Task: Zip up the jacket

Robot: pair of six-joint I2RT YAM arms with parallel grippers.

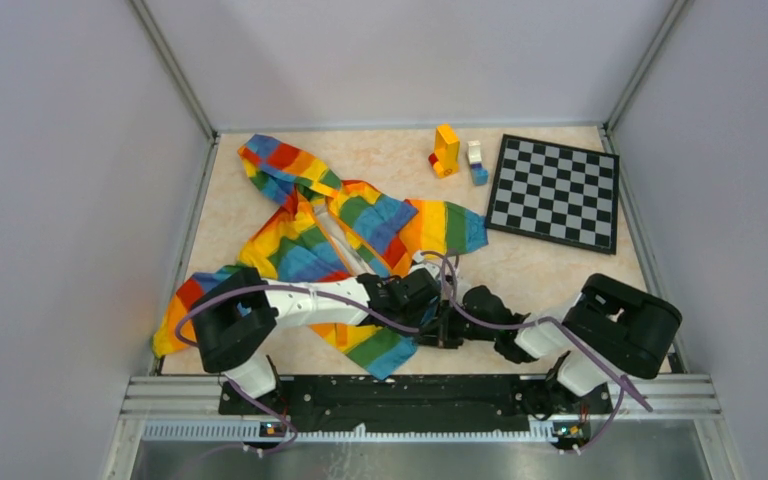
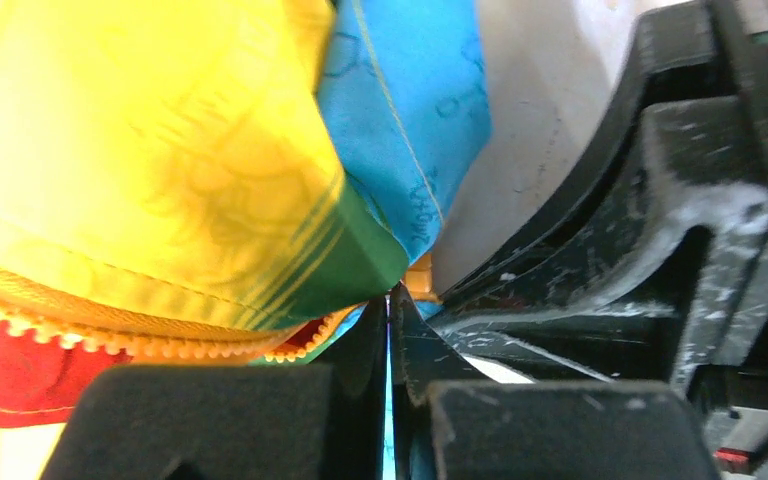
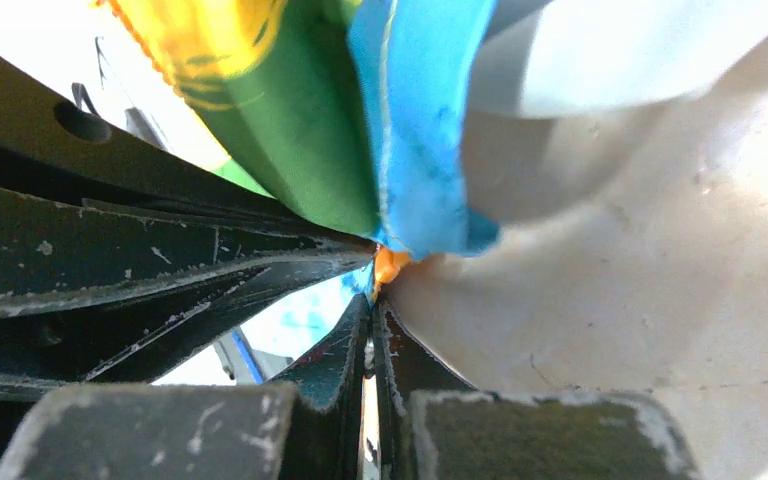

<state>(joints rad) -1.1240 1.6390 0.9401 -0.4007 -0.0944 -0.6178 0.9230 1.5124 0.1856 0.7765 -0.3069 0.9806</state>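
Left gripper [image 2: 392, 298] was closed tight at the jacket [image 1: 300, 245] hem, catch unclear. Right gripper [image 3: 372, 275] was clamped on the orange zipper end [image 3: 390, 264], tips nearly touching left's.

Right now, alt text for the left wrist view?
Left gripper shut, tips at the hem of the rainbow jacket, where its orange zipper teeth end. The right gripper crowds in from the right over the pale table.
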